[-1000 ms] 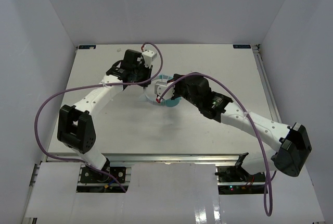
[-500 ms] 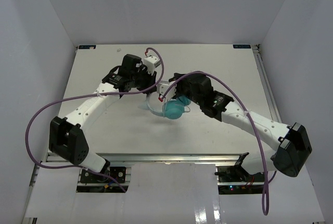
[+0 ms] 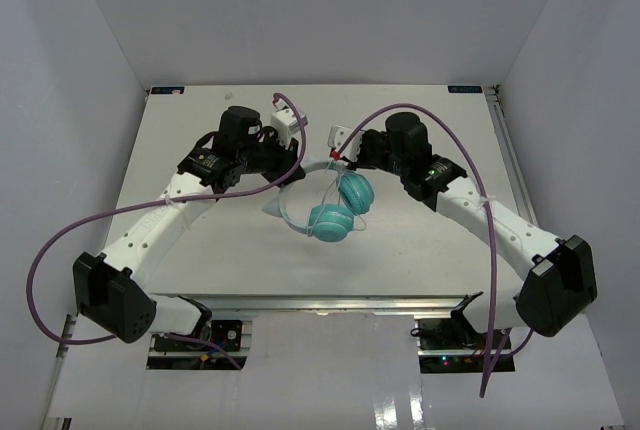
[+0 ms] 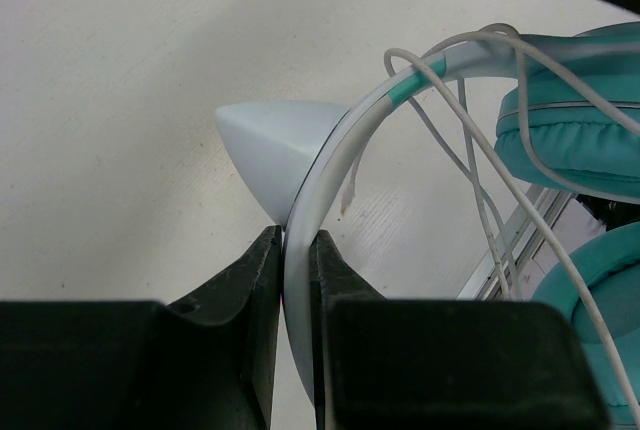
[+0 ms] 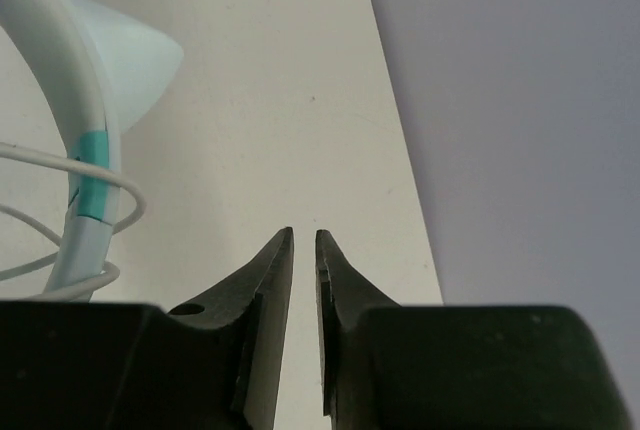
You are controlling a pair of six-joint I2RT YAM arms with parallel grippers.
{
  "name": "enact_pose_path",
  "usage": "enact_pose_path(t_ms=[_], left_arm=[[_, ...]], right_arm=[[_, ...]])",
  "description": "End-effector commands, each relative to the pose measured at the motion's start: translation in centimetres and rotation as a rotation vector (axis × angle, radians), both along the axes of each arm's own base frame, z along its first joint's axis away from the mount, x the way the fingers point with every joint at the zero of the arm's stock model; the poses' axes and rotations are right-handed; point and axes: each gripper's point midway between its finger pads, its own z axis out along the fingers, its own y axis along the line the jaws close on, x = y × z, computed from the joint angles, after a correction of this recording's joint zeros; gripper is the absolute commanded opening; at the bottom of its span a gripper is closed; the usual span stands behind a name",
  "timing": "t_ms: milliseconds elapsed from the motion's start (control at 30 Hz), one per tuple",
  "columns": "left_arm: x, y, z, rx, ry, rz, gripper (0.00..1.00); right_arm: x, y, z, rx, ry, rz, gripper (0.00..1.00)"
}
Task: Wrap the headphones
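Reading from the near edge outward, we find the headphones [image 3: 330, 220] over the middle of the table [image 3: 430, 250], their teal ear cups [image 3: 355, 191] hanging nearest us. Just beyond, the left gripper [image 4: 297, 242] is clamped on the white headband [image 4: 335, 155] and carries the set. To the far right, the right gripper [image 5: 303, 235] has its jaws nearly pressed together, with nothing visible between them. The thin cord [image 4: 480, 205] crosses the headband in slack strands. We judge the wrapping mostly done, with little of the cord left to wind.
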Motion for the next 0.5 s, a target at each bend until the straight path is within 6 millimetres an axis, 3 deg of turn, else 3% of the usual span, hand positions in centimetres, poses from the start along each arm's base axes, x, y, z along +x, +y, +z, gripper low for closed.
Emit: enact_pose_path(t_ms=[0,167,267,400,467], left_arm=[[-1.3,-0.8,4.2,-0.099,-0.066,-0.053,0.00],[-1.7,-1.1,4.3,-0.121,-0.046,-0.070,0.00],[-1.9,-1.1,3.7,-0.122,-0.038,-0.062,0.00],[-1.5,-0.3,2.2,-0.095,-0.037,-0.009,0.00],[-1.2,-0.1,1.7,-0.099,-0.023,0.028,0.00]], right_arm=[[-0.7,1.0,1.2,0.119,0.110,0.075,0.21],[0.4,0.2,1.6,0.195,0.194,0.046,0.23],[1.8,-1.0,2.4,0.261,0.259,-0.003,0.33],[3.9,-3.8,2.6,0.320,0.308,-0.095,0.62],[4.3,-4.7,2.4,0.331,0.319,-0.144,0.69]])
